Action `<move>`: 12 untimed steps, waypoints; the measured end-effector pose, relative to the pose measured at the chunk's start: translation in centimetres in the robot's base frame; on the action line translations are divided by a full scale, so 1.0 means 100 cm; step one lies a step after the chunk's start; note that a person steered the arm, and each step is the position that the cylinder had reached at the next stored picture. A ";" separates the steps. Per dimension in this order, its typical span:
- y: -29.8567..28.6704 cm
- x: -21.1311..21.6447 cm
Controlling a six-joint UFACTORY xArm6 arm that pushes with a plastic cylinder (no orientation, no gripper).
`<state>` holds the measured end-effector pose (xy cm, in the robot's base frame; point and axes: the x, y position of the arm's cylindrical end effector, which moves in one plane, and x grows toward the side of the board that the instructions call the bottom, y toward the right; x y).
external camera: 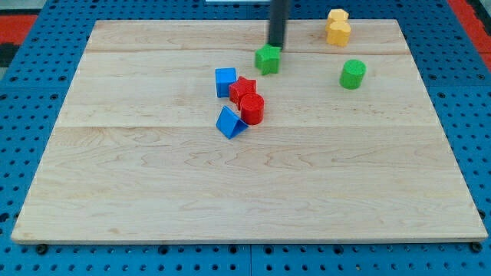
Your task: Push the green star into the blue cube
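The green star (268,59) lies near the top middle of the wooden board (153,184). My tip (275,45) stands right behind it, at its upper right edge, touching or almost touching it. The blue cube (225,81) lies to the lower left of the star, with a small gap between them. The cube touches a red star-like block (242,89) on its right.
A red cylinder (252,109) and a blue wedge-shaped block (229,123) cluster just below the blue cube. A green cylinder (352,74) lies at the right. Two yellow blocks (337,27) sit at the top right edge.
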<state>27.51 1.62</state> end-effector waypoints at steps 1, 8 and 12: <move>-0.063 0.028; 0.110 0.150; -0.048 0.148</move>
